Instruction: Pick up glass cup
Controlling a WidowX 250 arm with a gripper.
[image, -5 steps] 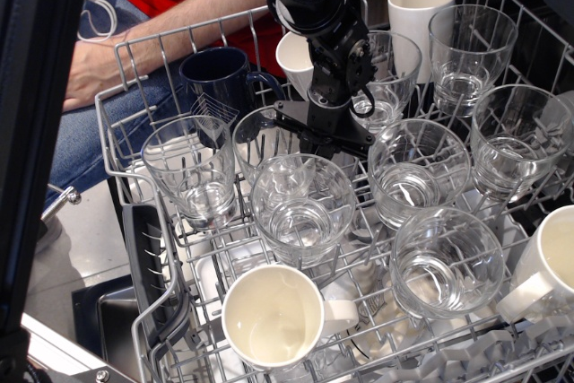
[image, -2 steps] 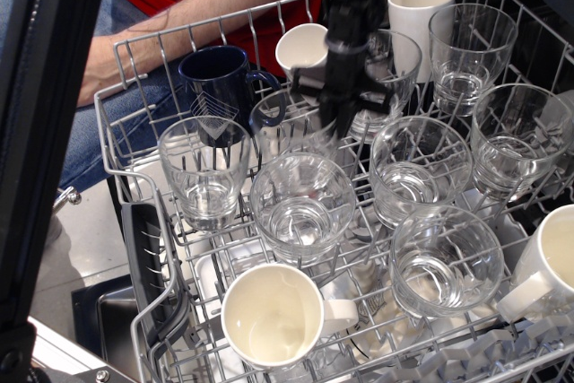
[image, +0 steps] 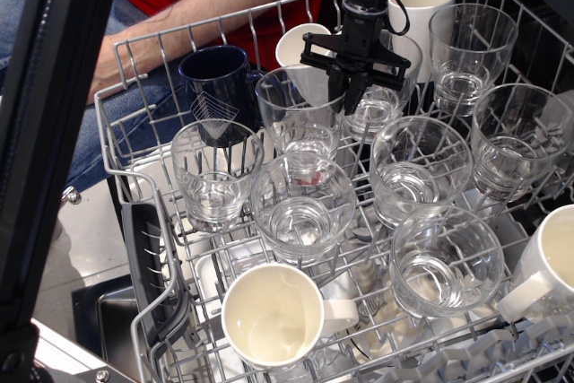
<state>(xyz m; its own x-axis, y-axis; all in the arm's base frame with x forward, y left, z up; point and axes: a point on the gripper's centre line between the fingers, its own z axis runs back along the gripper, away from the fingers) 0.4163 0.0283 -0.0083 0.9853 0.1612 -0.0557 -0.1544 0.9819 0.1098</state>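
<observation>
Upright: glass cup (image: 301, 117) mouth up, long axis vertical; claw (image: 348, 87) fingers pinching its right rim.

My tool (image: 352, 89) is matte black. The clear, colourless glass cup with flat-panelled walls (image: 302, 120) beside it shows faint facets. A dark blue glazed ceramic mug (image: 218, 87) bears a pale line pattern. The plain white ceramic mug (image: 272, 315) is cream inside. The wire dish rack (image: 152, 230) is light grey.
</observation>
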